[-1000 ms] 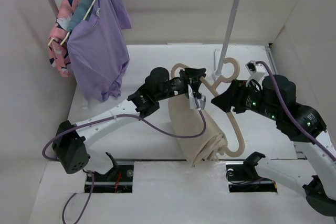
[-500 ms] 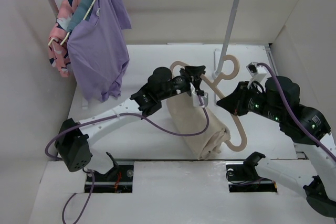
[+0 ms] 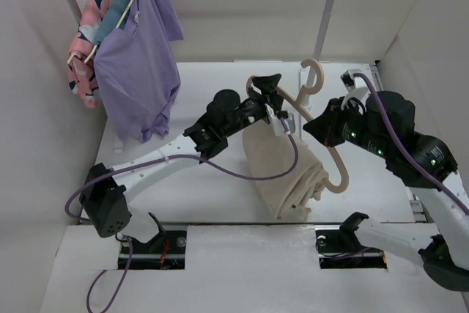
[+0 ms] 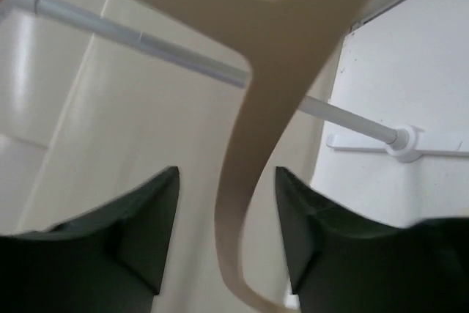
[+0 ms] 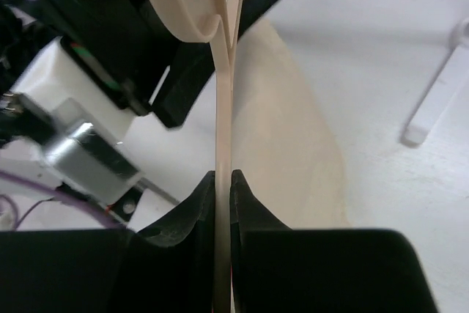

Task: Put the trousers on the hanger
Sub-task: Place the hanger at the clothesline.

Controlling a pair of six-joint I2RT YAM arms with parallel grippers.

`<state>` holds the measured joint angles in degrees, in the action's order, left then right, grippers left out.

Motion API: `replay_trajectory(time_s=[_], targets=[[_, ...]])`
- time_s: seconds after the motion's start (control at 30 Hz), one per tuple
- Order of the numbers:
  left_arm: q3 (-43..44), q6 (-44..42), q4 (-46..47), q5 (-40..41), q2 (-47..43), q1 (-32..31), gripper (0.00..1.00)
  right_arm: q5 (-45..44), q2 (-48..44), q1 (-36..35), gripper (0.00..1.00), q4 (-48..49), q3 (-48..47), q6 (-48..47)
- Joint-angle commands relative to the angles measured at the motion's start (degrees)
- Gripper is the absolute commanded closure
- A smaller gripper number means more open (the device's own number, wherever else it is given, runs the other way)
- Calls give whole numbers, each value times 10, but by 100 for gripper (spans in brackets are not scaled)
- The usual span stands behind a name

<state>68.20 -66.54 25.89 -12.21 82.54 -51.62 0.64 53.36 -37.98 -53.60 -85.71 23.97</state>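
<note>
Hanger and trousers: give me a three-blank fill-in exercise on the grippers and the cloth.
The right gripper is ____ on the hanger. The left gripper has its jaws ____ on either side of the hanger's arm. The trousers hang folded over the ____.
Missing: shut; open; hanger.

Hung at the left end of the clothes rail (image 3: 325, 27): purple shirt (image 3: 135, 71), teal garment (image 3: 117, 4) and pink patterned garment (image 3: 86, 34), all on pale wooden hangers (image 3: 92, 52). Below the rail, white tabletop (image 3: 220, 190).
</note>
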Motion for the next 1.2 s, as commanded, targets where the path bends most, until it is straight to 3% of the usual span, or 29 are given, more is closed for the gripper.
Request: replay_trajectory(time_s=[0.0,0.03,0.13,0.3,0.47,0.6,0.8,1.07,1.17], targets=[[40,65,21,55,-22,6,45,-60,28,-2,100,54,-59,-57],[45,83,-6,62,-22,6,24,-71,47,-7,100,54,-83,-72],[58,148,-60,78,-33,6,0,-114,68,-7,100,60,-107,-91],[63,256,-188,65,-91,6,0,-160,93,-7,100,104,-101,-125],[50,362,-272,86,-150,6,0,-189,162,0,100,135,-175,-168],[-13,426,-319,91,-190,12,0,-212,234,42,100,160,-272,-176],[-97,521,-361,92,-251,12,0,-191,296,87,100,253,-325,-181],[-156,542,-385,48,-289,17,0,-172,388,121,100,320,-414,-217],[-156,536,-390,43,-289,17,0,-172,437,128,100,296,-473,-217]])
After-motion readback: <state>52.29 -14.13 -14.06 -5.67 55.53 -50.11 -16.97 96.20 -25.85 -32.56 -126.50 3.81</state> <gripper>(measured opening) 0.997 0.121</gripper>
